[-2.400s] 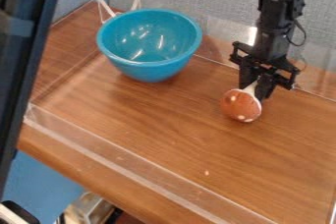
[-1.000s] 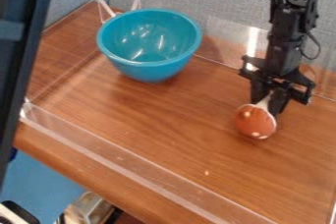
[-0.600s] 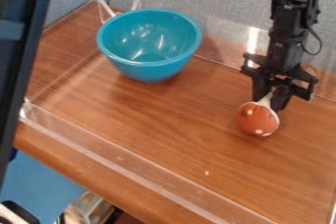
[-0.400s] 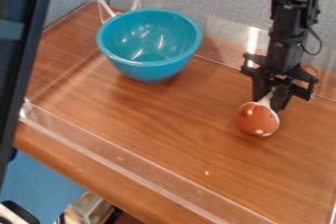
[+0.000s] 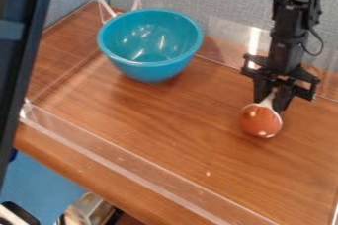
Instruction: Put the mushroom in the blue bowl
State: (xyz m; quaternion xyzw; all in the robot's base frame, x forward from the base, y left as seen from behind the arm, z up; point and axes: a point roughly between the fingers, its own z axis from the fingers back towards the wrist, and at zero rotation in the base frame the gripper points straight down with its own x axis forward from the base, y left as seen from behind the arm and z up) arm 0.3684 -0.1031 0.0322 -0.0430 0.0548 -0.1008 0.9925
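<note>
The mushroom (image 5: 260, 121) rests on the wooden table at the right, its reddish-brown cap toward the camera and its pale stem pointing up and back. My gripper (image 5: 275, 97) points straight down right over it, its dark fingers shut on the stem. The cap touches the table. The blue bowl (image 5: 149, 44) stands upright and empty at the back left, well apart from the gripper and the mushroom.
A low clear plastic wall (image 5: 93, 145) rims the wooden table (image 5: 145, 111) along its front and left sides. A dark upright post (image 5: 24, 61) fills the left edge of the view. A blue-grey wall stands behind the table.
Since the oldest frame the gripper and the mushroom have shifted together to the right and a little nearer the front. Over the last second neither has visibly moved.
</note>
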